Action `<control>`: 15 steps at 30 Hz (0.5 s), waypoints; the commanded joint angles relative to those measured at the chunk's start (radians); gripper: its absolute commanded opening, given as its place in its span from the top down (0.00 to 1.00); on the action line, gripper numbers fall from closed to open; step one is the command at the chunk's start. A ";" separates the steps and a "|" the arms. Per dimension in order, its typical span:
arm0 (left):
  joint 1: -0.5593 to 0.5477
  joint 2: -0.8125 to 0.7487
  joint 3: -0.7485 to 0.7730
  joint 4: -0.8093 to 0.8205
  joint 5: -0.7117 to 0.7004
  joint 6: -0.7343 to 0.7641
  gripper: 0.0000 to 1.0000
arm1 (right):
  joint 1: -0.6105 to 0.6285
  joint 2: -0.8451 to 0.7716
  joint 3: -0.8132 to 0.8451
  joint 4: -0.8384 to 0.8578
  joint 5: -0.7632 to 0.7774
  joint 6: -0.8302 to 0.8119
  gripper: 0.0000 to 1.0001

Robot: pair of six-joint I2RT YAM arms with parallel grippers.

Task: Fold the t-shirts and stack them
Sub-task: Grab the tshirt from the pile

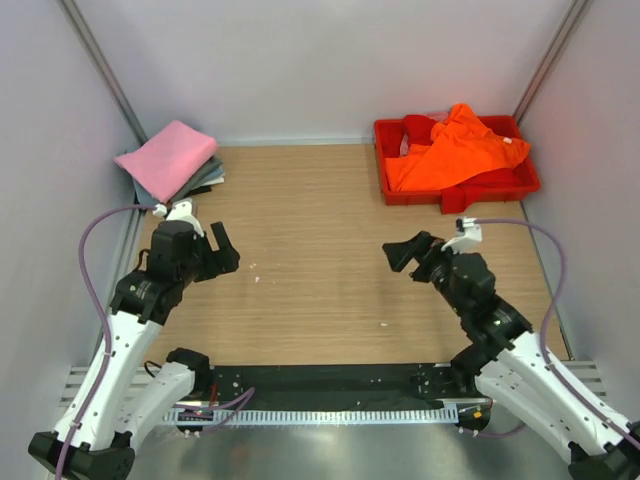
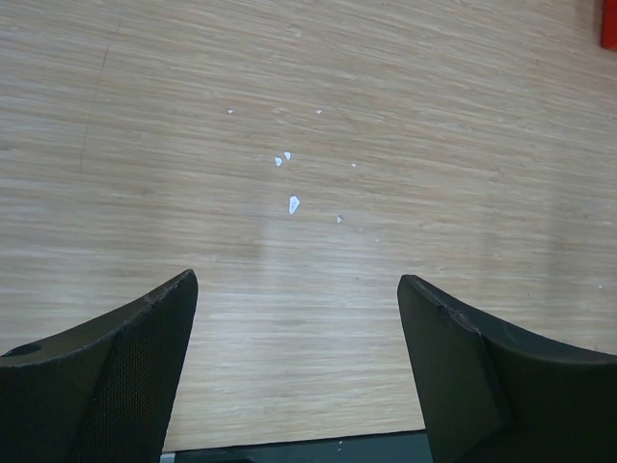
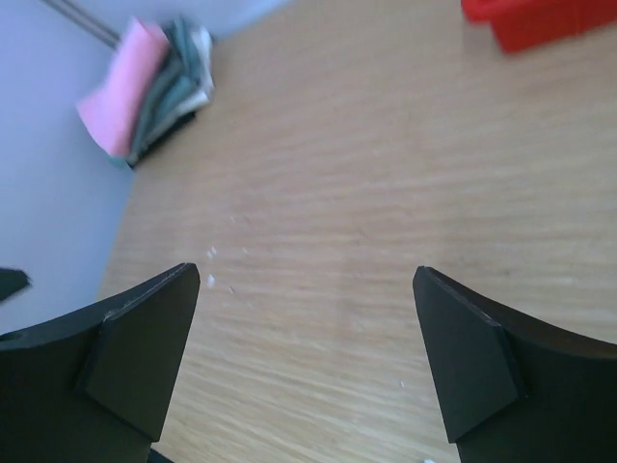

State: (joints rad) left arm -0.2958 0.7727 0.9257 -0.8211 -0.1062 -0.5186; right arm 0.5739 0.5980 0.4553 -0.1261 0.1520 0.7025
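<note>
A bright orange t-shirt (image 1: pixel 455 150) lies crumpled in the red tray (image 1: pixel 520 183) at the back right. A stack of folded t-shirts with a pink one (image 1: pixel 168 158) on top and grey ones (image 1: pixel 207 178) beneath sits at the back left; the right wrist view shows the same stack (image 3: pixel 145 87). My left gripper (image 1: pixel 224 248) hovers open over bare wood at the left, its fingers (image 2: pixel 106 371) wide apart with nothing between. My right gripper (image 1: pixel 410 252) stands open at the right, facing the middle, also holding nothing.
The wooden table (image 1: pixel 320 250) is walled by pale panels on three sides. Small white specks (image 2: pixel 293 204) dot the wood. A black strip (image 1: pixel 320 380) and the arm bases run along the near edge. The red tray's corner (image 3: pixel 540 24) shows in the right wrist view.
</note>
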 commanded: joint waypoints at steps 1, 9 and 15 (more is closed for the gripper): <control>-0.009 -0.001 0.005 0.004 -0.020 -0.009 0.15 | -0.002 -0.095 0.150 -0.124 0.170 -0.058 0.00; -0.009 0.008 0.005 0.004 -0.018 -0.011 0.15 | -0.003 -0.250 0.299 -0.143 0.339 -0.207 0.00; -0.009 0.008 0.002 0.005 -0.018 -0.011 0.15 | -0.002 -0.243 0.296 -0.083 0.535 -0.305 0.00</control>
State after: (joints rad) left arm -0.3008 0.7818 0.9257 -0.8219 -0.1127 -0.5205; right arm 0.5739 0.2993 0.7277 -0.2432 0.5148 0.4953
